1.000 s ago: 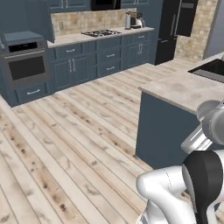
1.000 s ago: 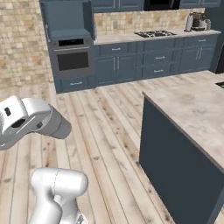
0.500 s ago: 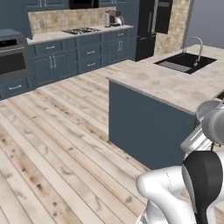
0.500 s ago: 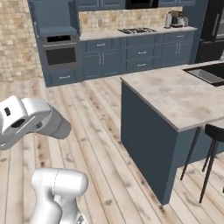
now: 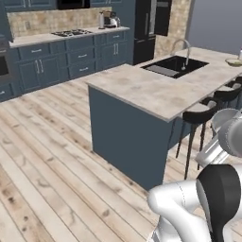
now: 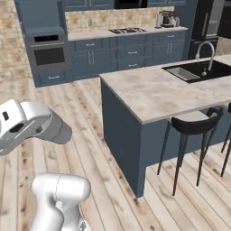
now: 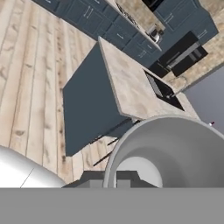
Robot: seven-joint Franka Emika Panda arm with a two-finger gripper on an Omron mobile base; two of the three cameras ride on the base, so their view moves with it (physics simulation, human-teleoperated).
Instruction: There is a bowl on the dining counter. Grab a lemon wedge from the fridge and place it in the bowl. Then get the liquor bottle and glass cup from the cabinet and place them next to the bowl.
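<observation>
Across the frame's middle runs the island tabletop [image 5: 156, 90], its black sink [image 5: 175, 65] upper right; a bowl [image 5: 234, 61] sits at the far right edge. Jaws hold the grey cup by its wall. No readable writing anywhere

Arm folded close over the base

The white arm [image 5: 198, 208] sits tucked, its elbow link [image 6: 27, 124] raised at the side; the pincer is closed on the grey cup's wall.

text: none legible | labels: none | signs: none
</observation>
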